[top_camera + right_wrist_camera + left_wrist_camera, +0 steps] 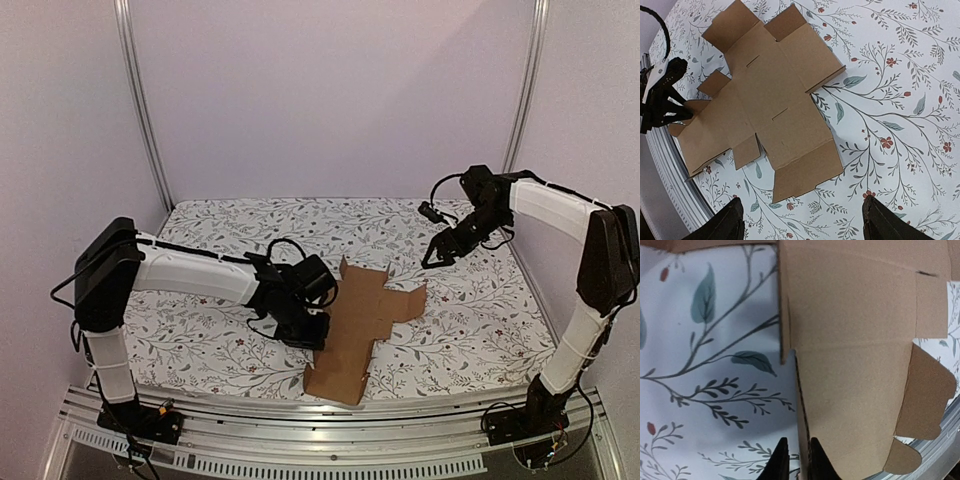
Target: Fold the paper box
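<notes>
The tabletop (480,310), covered in a white cloth printed with leafy sprigs and small red flowers, spreads beneath both tools and out to the pale walls around them. On it lies the paper box (365,315), an unfolded brown cross-shaped sheet. It lies just to the right of the left tool (312,335) and well apart from the right tool (440,252), nearer the arm bases than that tool is. Most of the sheet is flat, though several of its outer flaps tilt up a little from the cloth. The left tool is down low at the sheet's left edge. In its wrist view, its two dark fingertips (782,460) stand close together astride that cardboard edge. A thin gap shows, and I cannot tell whether they pinch the edge. The right tool hangs above the cloth with its fingers (732,225) spread wide apart, holding nothing, and the whole sheet lies ahead of it.
</notes>
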